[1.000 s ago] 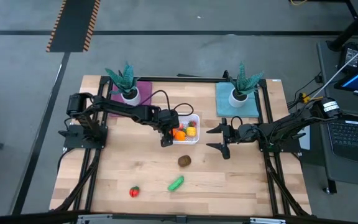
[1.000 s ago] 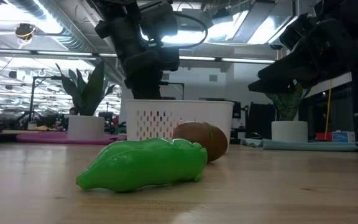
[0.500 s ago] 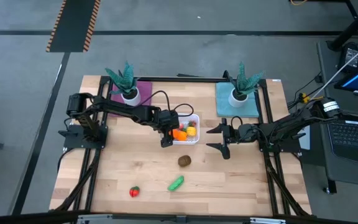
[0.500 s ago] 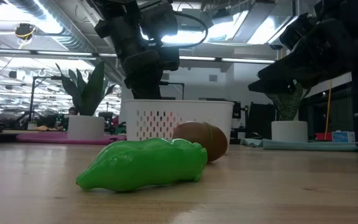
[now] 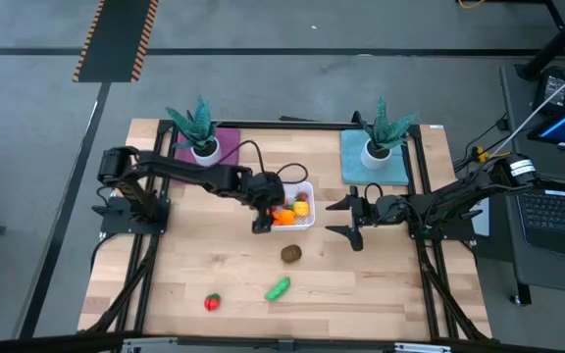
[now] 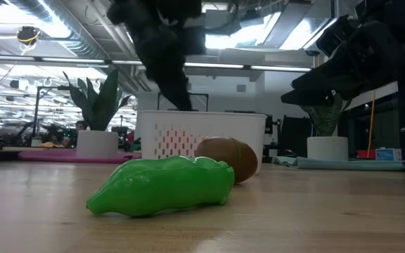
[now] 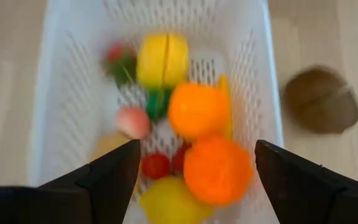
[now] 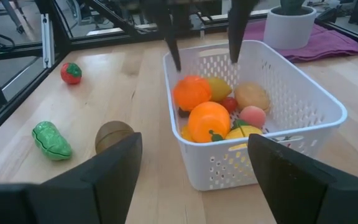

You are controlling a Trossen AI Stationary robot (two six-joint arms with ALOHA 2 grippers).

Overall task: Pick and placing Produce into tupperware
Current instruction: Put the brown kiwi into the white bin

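A: Left tool [image 5: 260, 210] has lifted off the white basket [image 5: 308, 186] since a second back, fingers spread, nothing in them.
B: Produce?
A: Oranges [image 7: 218, 169], lemons, a peach piled in the basket. Brown fruit [image 5: 290, 254], green piece [image 5: 279, 288] and red piece [image 5: 212, 302] lie out on the desk [image 5: 361, 284].
B: Right tool [image 5: 346, 218]?
A: Beside the basket, apart from it, released, empty.

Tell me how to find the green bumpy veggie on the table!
Start at the white basket full of fruit in the middle of the wooden table. Come toward the front edge, past the round brown fruit. The green veggie lies just beyond: long, lumpy, the only green piece there, with a small red piece farther off.
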